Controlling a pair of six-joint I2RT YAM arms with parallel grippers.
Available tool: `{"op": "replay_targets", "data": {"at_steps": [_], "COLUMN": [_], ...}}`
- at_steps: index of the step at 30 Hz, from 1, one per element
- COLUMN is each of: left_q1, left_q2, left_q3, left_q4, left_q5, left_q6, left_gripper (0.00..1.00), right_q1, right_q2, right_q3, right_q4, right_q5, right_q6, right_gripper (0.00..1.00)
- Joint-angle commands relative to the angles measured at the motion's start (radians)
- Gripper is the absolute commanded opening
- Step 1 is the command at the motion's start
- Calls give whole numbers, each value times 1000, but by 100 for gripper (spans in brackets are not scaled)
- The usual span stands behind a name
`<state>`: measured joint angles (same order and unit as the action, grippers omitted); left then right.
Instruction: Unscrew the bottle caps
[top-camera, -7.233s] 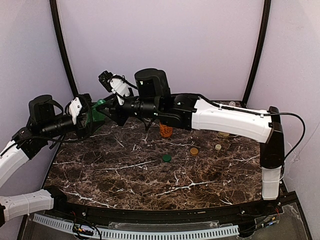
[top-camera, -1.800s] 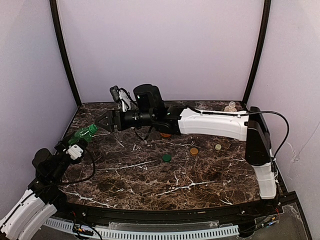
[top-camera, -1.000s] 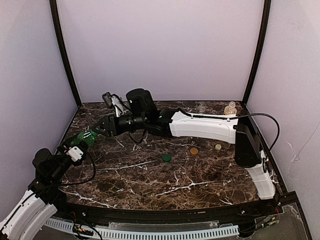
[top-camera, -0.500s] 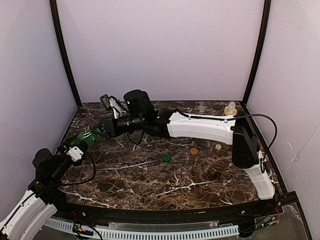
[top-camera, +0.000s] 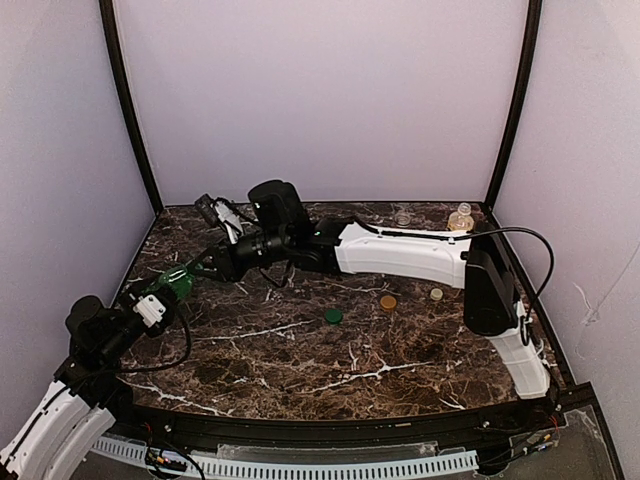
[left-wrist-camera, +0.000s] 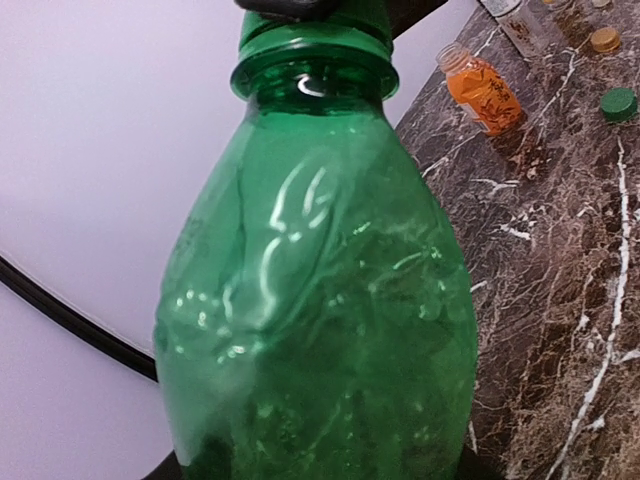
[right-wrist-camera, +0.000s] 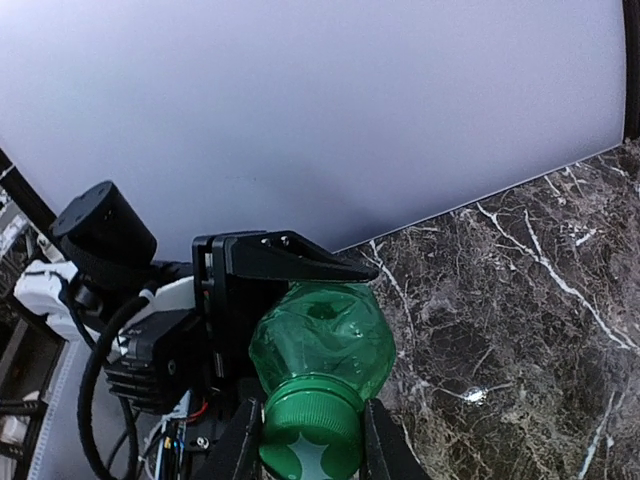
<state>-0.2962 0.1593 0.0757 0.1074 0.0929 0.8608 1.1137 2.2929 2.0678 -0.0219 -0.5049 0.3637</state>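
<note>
A slim green bottle (top-camera: 170, 284) hangs tilted over the table's left edge. My left gripper (top-camera: 160, 294) is shut on its body, which fills the left wrist view (left-wrist-camera: 320, 300) and hides the jaws. The bottle's green cap (right-wrist-camera: 310, 425) is still on the neck. My right gripper (right-wrist-camera: 312, 445) is shut on that cap, one black finger (right-wrist-camera: 238, 448) on each side. From above, the right gripper (top-camera: 204, 268) reaches far left across the table to the bottle's mouth.
A loose green cap (top-camera: 333, 316), a golden-brown cap (top-camera: 388, 301) and a cream cap (top-camera: 436, 294) lie mid-table. Two uncapped bottles (top-camera: 460, 216) (top-camera: 403, 217) stand at the back right. An orange juice bottle (left-wrist-camera: 480, 88) stands behind my stretched right arm (top-camera: 400, 250). The side walls are close.
My right gripper slid left onto the bottle's mouth and its jaws closed on the green cap. The left arm and the bottle moved lower.
</note>
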Motion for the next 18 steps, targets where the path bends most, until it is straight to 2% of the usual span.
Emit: {"op": "replay_targets", "data": {"at_steps": [1,4,7,14,18], "left_q1": [8,7,9,15,15], "left_q2": [-22,2,24,75,105], "left_q3": [59,108,145,207,213], "left_q4": [-163,-229,-275,-351,-358], "left_q5": [321,427,471,584,623], "left_q6": [-121,-149,-183,-229,-251], "left_gripper": [23,23,23,20,20], "right_q1": [15,22,26,29,35], "right_q2": [-69,-130,-180,-265,-264], "right_q3": [-57,-127,-182,-278,-250], "right_q4": [-13,-55,-85,-145,-234], "right_q5": [-210,-290,-293,-207,-153], "right_q6": [-394,-660,-884,-1323,-1497], "right_gripper": [0,0,0,0,0]}}
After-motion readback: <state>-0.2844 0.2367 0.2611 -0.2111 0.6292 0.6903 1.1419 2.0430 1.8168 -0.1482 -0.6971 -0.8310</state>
